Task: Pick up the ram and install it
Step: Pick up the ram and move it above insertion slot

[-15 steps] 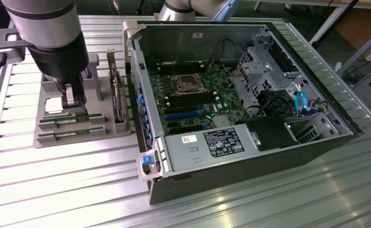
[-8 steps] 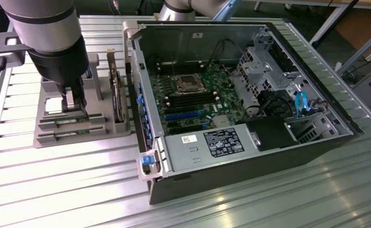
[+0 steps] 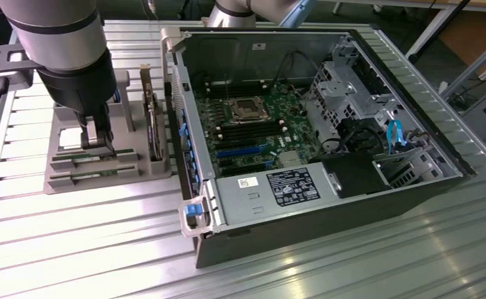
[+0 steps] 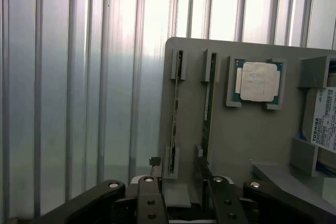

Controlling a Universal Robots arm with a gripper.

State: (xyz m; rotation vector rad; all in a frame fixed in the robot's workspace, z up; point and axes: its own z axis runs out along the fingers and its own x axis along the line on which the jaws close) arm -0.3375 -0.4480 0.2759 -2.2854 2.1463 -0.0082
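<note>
Two green ram sticks (image 3: 89, 158) (image 3: 89, 175) lie edge-up in slots of a grey holder (image 3: 64, 187) on the exterior view's left. My gripper (image 3: 99, 142) hangs straight down over the holder, its fingers open and low beside the farther stick. In the wrist view the two sticks (image 4: 175, 114) (image 4: 209, 103) run side by side. The gripper (image 4: 181, 184) stands open at their near ends with nothing between its fingers. The line of one stick runs into the gap between the fingers.
The holder (image 4: 241, 140) also carries a square silver CPU (image 4: 258, 81) and an upright hard drive (image 3: 154, 124) (image 4: 326, 119). The open computer case (image 3: 195, 118) lies to the exterior view's right, with the motherboard (image 3: 264, 128) and its black memory slots exposed. Ribbed metal table (image 3: 76, 243) all around.
</note>
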